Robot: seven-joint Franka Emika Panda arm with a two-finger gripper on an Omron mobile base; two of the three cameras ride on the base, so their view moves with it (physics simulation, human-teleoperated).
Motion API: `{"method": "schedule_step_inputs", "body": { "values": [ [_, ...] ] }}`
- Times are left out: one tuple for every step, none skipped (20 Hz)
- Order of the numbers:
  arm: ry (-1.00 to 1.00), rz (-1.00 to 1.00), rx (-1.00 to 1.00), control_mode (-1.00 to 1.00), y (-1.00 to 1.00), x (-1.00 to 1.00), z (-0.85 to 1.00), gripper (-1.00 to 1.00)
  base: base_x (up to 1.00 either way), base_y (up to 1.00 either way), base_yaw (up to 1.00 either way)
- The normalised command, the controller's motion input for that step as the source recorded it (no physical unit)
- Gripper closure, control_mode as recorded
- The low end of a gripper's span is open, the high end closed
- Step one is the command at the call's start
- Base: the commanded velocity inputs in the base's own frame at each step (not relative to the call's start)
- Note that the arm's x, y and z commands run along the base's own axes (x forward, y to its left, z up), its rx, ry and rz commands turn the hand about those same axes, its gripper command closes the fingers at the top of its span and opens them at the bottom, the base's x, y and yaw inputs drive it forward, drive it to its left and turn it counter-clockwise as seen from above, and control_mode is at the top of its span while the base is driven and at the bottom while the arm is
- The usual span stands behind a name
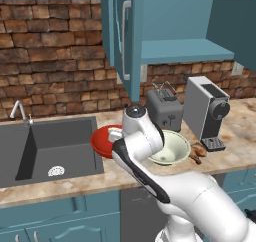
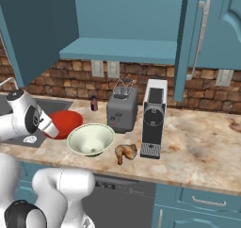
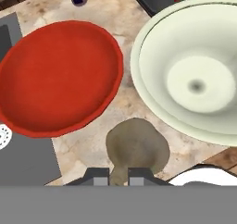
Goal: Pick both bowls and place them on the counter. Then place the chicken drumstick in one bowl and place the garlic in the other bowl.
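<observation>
On the counter (image 2: 197,147) the glossy red bowl (image 3: 55,77) and the pale cream-green bowl (image 3: 194,75) stand side by side, both with nothing in them. They also show as the red bowl (image 1: 102,140) and the cream-green bowl (image 1: 172,147) beside the sink. The greyish-tan garlic (image 3: 139,146) sits in front of the gap between the two bowls, over the counter. My gripper (image 3: 117,177) is shut on its stalk end. The golden-brown chicken drumstick (image 2: 126,151) lies on the counter right of the cream-green bowl, in front of the coffee machine.
A dark sink (image 1: 50,146) lies left of the red bowl. Behind the bowls stand a grey toaster (image 1: 164,108) and a coffee machine (image 1: 207,111). A small dark purple bottle (image 2: 94,102) stands by the brick wall. An open cabinet door (image 1: 125,36) hangs above.
</observation>
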Motion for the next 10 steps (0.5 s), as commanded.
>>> {"method": "schedule_step_inputs", "body": {
  "values": [
    [0.00, 0.07, 0.00, -1.00, 0.04, 0.39, 0.04, 1.00, 0.00, 0.00, 0.00],
    [0.00, 0.09, 0.00, -1.00, 0.02, 0.44, 0.00, 1.00, 0.00, 0.00, 0.00],
    [0.00, 0.10, 0.01, -1.00, 0.00, 0.47, 0.00, 1.00, 0.00, 0.00, 0.00],
    [0.00, 0.10, 0.01, -1.00, 0.07, 0.48, 0.00, 1.00, 0.00, 0.00, 0.00],
    [0.00, 0.09, 0.00, -1.00, 0.09, 0.44, 0.00, 1.00, 0.00, 0.00, 0.00],
    [0.00, 0.09, 0.00, -1.00, 0.08, 0.38, -0.06, 1.00, 0.00, 0.00, 0.00],
    [0.00, 0.08, 0.00, -1.00, 0.08, 0.33, -0.17, 1.00, 0.00, 0.00, 0.00],
    [0.00, 0.08, 0.00, -1.00, 0.14, 0.33, -0.20, 1.00, 0.00, 0.00, 0.00],
    [0.00, 0.08, 0.00, -1.00, 0.17, 0.34, -0.23, 1.00, 0.00, 0.00, 0.00],
    [0.00, 0.08, 0.00, -1.00, 0.12, 0.32, -0.21, 1.00, 0.00, 0.00, 0.00]
  ]
}}
